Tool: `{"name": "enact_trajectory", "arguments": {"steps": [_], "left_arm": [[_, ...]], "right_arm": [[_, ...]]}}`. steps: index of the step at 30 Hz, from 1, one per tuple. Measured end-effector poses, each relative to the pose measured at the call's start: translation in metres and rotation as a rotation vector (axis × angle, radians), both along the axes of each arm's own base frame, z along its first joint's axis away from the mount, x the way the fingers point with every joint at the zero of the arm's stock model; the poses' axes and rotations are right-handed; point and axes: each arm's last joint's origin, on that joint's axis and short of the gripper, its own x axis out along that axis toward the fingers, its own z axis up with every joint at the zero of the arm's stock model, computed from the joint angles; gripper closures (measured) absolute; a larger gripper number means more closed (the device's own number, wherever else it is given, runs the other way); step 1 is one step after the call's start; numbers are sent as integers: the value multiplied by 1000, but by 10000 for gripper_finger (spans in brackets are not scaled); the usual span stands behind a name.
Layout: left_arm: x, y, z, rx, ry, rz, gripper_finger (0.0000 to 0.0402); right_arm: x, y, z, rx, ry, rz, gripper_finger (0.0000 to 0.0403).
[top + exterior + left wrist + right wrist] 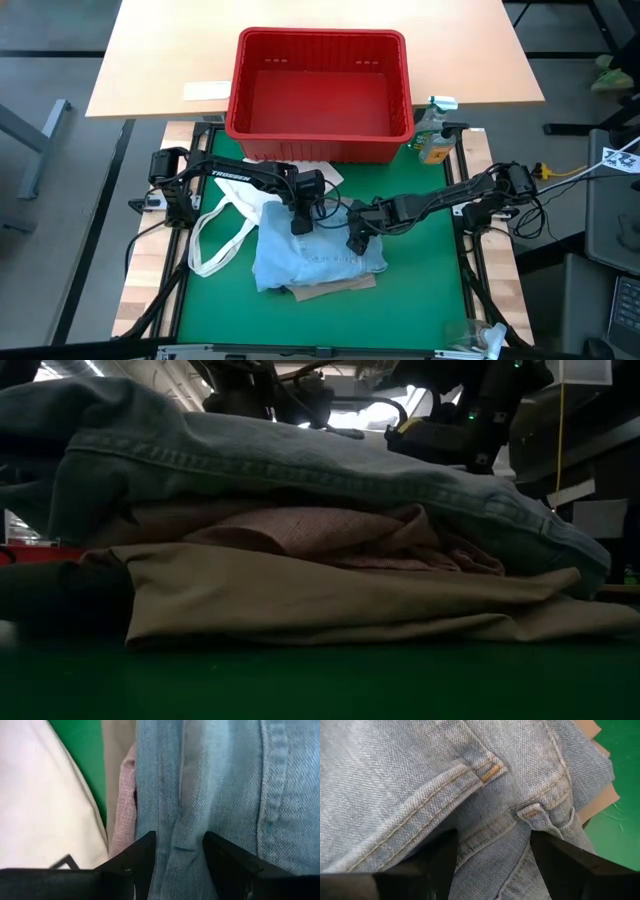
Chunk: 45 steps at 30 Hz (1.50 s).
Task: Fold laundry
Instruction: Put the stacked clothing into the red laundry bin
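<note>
A stack of garments is shown lying near the centre of the green tabletop [400, 310], just toward 6 o'clock of the red plastic basket [322, 92]. The light blue denim jeans [315, 255] form the top layer; the cloth is faded, with a twill weave, tan double-stitched seams, a belt loop and a bar tack seen in the right wrist view. In the low view the jeans [300, 470] are draped over a crumpled mottled pink top [340, 535], which in turn rests on the beige trousers [330, 600], laid flat against the tabletop with soft folds along the edge. A corner of the trousers [335, 289] protrudes from under the denim toward 6 o'clock in the high view.

The left end effector [299, 222] is placed over the 10 o'clock edge of the jeans; its fingers [142, 860] are spread, with a ridge of denim rising between them; whether the fabric is gripped cannot be told. The right end effector [356, 241] is held over the 2 o'clock part of the jeans, its fingers [560, 860] spread wide above the waistband seam.

A white tote bag [228, 228] lies touching the stack on its 9 o'clock side. A spray bottle [435, 128] stands at the basket's 4 o'clock corner.
</note>
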Motion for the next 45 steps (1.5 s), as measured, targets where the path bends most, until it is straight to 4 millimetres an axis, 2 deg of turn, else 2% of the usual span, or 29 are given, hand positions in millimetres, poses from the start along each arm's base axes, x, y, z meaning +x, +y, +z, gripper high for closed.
{"name": "enact_trajectory", "arguments": {"steps": [4,16,24,34,45], "left_arm": [[1,-1,5,-54,-4,46,237],[3,-1,50,-82,38,60,237],[3,-1,70,-75,62,35,237],[14,1,120,-53,-92,35,237],[17,16,175,-28,-274,69,237]], "right_arm": [[0,0,0,10,3,5,149],[-3,0,6,19,-11,13,149],[-13,-1,25,14,-42,16,149],[-28,-6,48,-22,-83,1,149],[-45,-9,63,-27,-68,-2,149]]}}
